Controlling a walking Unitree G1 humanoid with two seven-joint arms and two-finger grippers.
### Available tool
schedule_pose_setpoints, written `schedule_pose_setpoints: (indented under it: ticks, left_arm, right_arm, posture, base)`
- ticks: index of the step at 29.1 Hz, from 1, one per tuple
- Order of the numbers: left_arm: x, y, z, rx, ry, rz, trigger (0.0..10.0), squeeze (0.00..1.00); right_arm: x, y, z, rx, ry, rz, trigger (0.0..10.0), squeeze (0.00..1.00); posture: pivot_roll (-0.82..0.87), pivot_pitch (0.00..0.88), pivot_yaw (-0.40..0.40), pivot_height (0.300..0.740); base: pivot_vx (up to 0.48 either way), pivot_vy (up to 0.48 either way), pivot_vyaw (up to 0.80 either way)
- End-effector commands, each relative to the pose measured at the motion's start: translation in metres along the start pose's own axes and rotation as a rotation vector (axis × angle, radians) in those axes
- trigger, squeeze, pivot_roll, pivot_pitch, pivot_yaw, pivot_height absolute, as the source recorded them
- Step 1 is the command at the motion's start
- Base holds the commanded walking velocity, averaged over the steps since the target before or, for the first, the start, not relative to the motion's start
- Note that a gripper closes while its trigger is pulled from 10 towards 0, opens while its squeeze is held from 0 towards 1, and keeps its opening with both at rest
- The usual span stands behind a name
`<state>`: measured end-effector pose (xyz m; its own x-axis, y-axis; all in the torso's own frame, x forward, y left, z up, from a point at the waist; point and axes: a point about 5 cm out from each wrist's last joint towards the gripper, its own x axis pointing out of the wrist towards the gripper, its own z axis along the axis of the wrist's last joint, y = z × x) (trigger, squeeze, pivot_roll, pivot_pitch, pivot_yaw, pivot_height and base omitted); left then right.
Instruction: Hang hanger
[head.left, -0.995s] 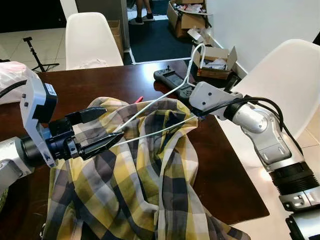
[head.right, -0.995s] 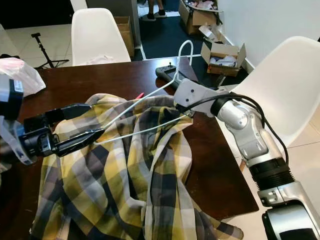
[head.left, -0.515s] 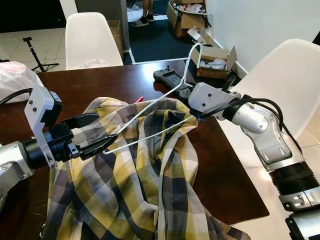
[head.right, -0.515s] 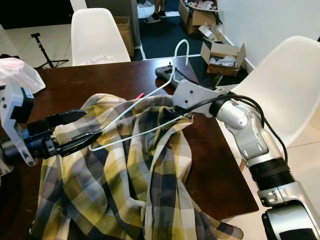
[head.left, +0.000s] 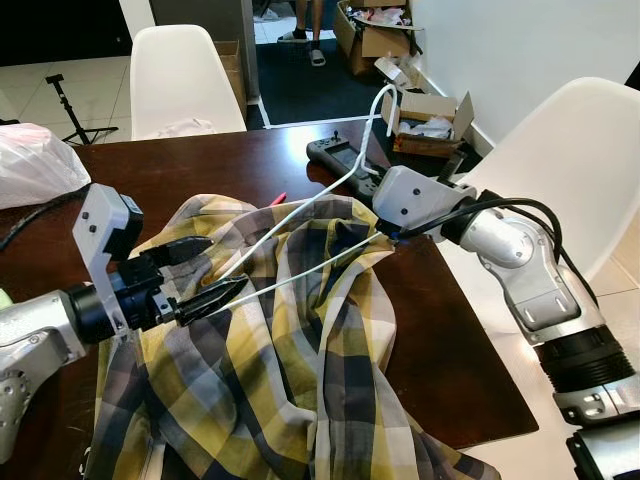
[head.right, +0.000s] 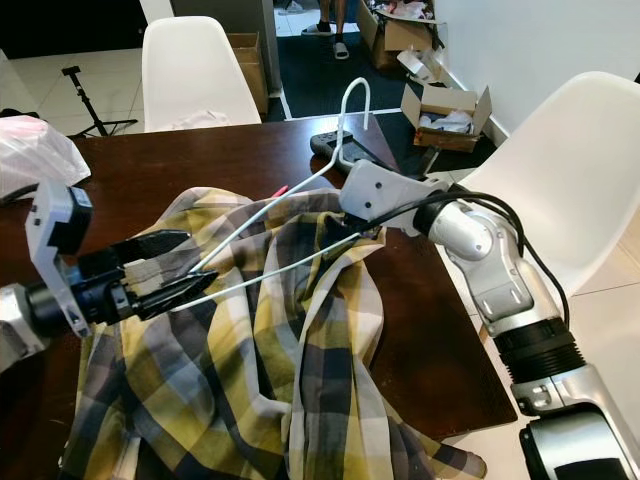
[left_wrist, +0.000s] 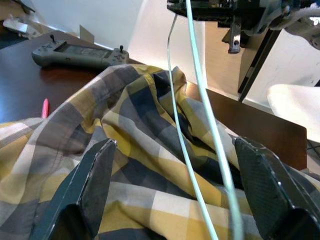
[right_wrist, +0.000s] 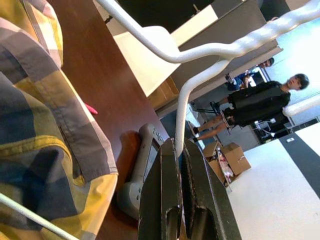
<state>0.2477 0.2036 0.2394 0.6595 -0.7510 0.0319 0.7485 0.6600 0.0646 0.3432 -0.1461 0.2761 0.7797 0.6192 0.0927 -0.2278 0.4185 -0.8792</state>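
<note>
The thin white wire hanger (head.left: 300, 240), judged light and springy, is pinched near one corner by the right gripper (head.left: 392, 236), while the left gripper (head.left: 215, 280) stands wide around its far end.

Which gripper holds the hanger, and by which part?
The right gripper clamps the white hanger at one end; the left gripper stands open around the other.

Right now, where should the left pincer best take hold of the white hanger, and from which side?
Probably the hanger's free corner, from the robot's left. The two wires converge there between the left pincer's open fingers, above the plaid shirt. The right pincer already clamps the opposite end.
</note>
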Motion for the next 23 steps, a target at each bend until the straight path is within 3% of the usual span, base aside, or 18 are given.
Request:
schedule_pose_setpoints:
  ticks: [1, 2, 3, 4, 23]
  left_arm:
    - [0.0015, -0.0001, -0.0031, 0.0, 0.009, 0.007, 9.4, 0.0]
    - [0.0015, -0.0001, -0.0031, 0.0, 0.009, 0.007, 9.4, 0.0]
    - [0.0013, 0.0005, -0.0038, -0.001, 0.012, 0.012, 3.4, 0.0]
    - [0.0003, 0.0021, -0.0071, -0.007, 0.025, 0.024, 0.0, 0.0]
    - [0.0004, 0.009, -0.0099, 0.025, 0.05, 0.081, 0.0, 0.0]
  right_arm:
    - [-0.0015, 0.0008, 0.0036, 0.007, -0.025, 0.002, 0.0, 0.0]
    - [-0.0015, 0.0008, 0.0036, 0.007, -0.025, 0.002, 0.0, 0.0]
    - [-0.0013, 0.0006, 0.0039, 0.007, -0.025, 0.002, 0.0, 0.0]
    - [-0.001, 0.0006, 0.0047, 0.008, -0.028, 0.001, 0.0, 0.0]
    - [0.0028, 0.0027, 0.0076, 0.013, -0.036, -0.004, 0.0, 0.0]
  posture:
    - [0.03, 0.17, 0.02, 0.74]
    - [0.03, 0.17, 0.02, 0.74]
    - [0.03, 0.172, 0.021, 0.74]
    - [0.03, 0.172, 0.021, 0.74]
    - [0.03, 0.173, 0.021, 0.74]
  base:
    - [0.0, 0.0, 0.0]
    - [0.0, 0.0, 0.0]
    - [0.0, 0.0, 0.0]
    - [0.0, 0.0, 0.0]
    - [0.0, 0.0, 0.0]
